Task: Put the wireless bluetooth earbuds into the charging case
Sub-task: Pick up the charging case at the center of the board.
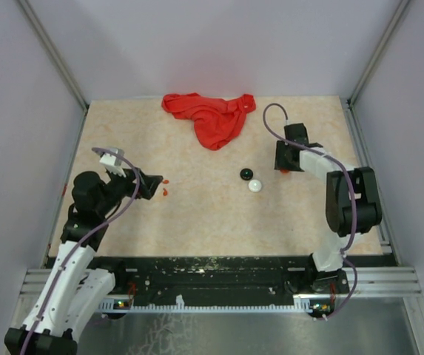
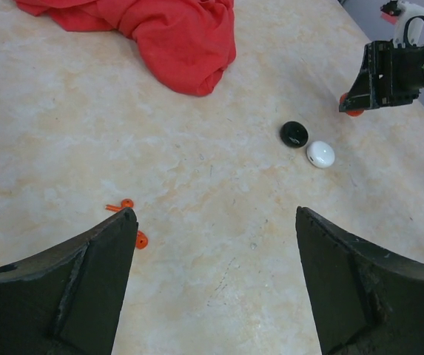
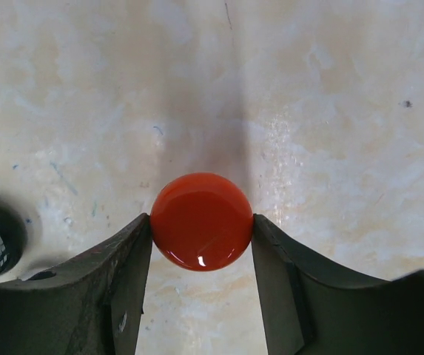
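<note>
Pale marbled counter [image 1: 219, 222] w/ lilac walls on three sides; red cloth [image 1: 210, 117] bunched at the far edge, about centre. Black case [image 1: 246, 174] and white case [image 1: 254, 186] sit touching, right of centre.

Right gripper [image 1: 283, 166], toward the right edge, is closed down onto the red charging case [image 3: 200, 231]: both fingers press its sides and nothing else is in them. Case looks lid-down from the wrist cam. Left gripper [image 2: 215, 222] is spread wide and holds nothing, near the left edge. The red earbuds [image 2: 126, 203] lie on the counter just beside its left finger, one partly hidden behind it.

Risks, as I judge them:
- Case is glossy and round, pinched at its widest pt, so extra squeeze or a tilt could pop it out and roll it into the black case.
- Lid appears shut, so buds can't go in until it's opened.
- Buds are tiny vs the thick fingers. A slightly off approach prob. flicks one toward the left edge instead of gripping it.
- Buds and case are well apart, so a long carry means drop risk.
</note>
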`<state>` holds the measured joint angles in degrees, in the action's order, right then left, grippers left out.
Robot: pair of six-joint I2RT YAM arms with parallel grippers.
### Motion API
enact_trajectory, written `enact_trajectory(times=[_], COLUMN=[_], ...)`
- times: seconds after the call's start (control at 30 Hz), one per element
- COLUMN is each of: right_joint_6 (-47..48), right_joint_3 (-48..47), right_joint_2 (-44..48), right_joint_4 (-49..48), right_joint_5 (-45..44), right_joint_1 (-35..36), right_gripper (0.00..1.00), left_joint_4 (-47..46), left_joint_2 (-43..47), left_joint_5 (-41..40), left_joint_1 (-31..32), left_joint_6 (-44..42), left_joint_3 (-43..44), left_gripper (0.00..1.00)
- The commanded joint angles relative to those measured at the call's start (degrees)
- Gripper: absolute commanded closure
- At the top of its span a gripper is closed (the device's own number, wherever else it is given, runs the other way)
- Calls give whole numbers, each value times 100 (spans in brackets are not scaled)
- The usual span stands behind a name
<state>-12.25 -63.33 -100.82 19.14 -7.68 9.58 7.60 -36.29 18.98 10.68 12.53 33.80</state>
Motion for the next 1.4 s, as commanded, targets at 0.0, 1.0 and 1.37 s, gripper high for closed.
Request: enact_trajectory(times=[0.0,1.0,1.37], right_joint_6=[253,3600,4424], right_joint_3=[9,117,-75], right_joint_2=[935,3253,3032], right_joint_4=[6,-135,100], right_joint_5=[71,953,1253], right_joint_1=[279,4584,5113], right_gripper=[48,47,48], left_joint_4=[-303,-1924,-2048], left_joint_2=[-122,-1720,-2257], left_joint_5=[574,3421,3427], left_joint_1=[-66,414,1182], left_joint_6=[122,2593,2666], left_joint_3=[-12,243,486], left_gripper=[10,29,39])
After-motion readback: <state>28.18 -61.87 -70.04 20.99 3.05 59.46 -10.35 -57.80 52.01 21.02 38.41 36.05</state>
